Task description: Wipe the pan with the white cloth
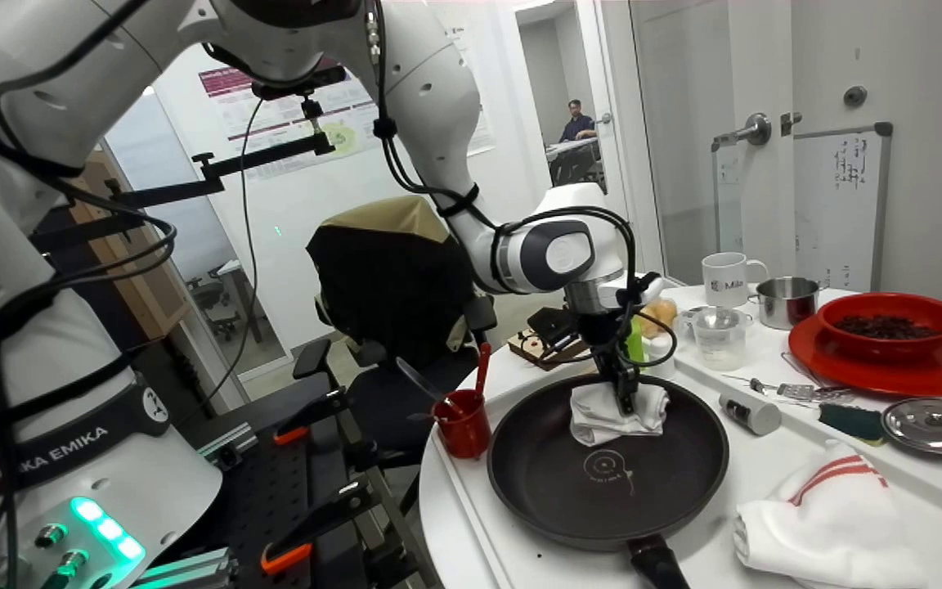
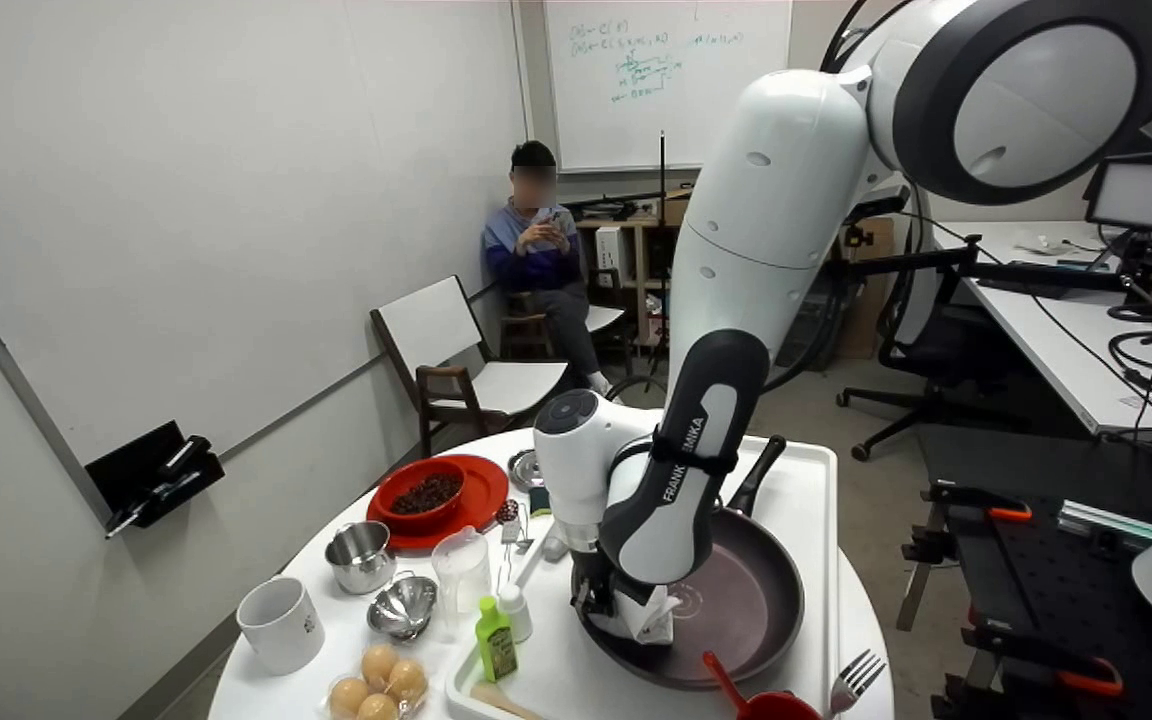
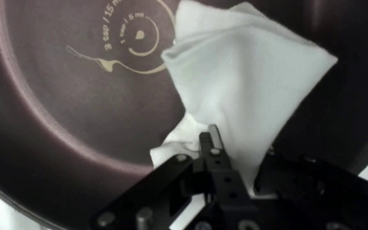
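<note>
Hand (image 1: 625, 399), low over the pan (image 1: 540, 474), pinching a gathered fold of the white cloth (image 3: 248, 76); its fingers (image 3: 217, 159) stand only as far apart as the bunched fabric between them, though the grip is partly hidden even in the wrist view. Stage, by my judgement: the wiping itself, with the cloth grasped and laid in the pan; how much has been wiped cannot be told from here. The next move calls for light, level pressure and a sweep across the uncovered floor, taking in the printed rings (image 3: 157, 36) and the pale streak (image 3: 107, 65) beside them, which may be residue or part of the print. Too firm a push could set the pan sliding. The cloth fans out from the fingers, creased, and touches the pan's floor on the side away from the handle (image 1: 659, 564). The pan rests on a white tray (image 2: 816, 510), itself on the desk (image 1: 448, 515); a red cup (image 1: 464, 432) stands just beside the rim, and a second cloth (image 1: 835, 523), white with red stripes, lies near the handle, outside the pan. Farther out, well apart from the work and visible in both exterior views, a red bowl (image 1: 888, 350) of dark pieces (image 1: 884, 327) sits on a red plate (image 1: 814, 368)
</note>
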Action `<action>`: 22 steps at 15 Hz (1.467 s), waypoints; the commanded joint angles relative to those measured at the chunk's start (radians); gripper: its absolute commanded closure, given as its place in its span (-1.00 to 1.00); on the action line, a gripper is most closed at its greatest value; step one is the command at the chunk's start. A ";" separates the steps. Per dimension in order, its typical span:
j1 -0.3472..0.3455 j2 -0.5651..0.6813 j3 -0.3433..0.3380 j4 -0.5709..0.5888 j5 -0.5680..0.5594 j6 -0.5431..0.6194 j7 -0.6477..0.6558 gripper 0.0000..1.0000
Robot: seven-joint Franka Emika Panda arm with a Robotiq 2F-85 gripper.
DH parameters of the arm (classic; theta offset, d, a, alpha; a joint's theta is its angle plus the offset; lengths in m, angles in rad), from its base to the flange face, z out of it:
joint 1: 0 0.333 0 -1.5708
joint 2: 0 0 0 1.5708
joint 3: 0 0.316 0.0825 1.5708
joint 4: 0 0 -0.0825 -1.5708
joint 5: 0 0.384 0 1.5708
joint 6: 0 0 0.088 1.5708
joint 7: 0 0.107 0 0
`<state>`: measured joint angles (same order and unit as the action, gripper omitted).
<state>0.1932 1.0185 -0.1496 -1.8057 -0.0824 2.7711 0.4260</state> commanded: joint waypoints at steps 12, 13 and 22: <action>-0.260 -0.029 0.234 0.028 0.132 -0.522 -0.444 0.82; -0.255 -0.035 0.216 0.010 0.130 -0.466 -0.424 0.81; -0.233 -0.028 0.102 0.010 0.097 -0.286 -0.367 0.82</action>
<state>-0.0568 0.9887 -0.0160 -1.7942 0.0146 2.4425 0.0236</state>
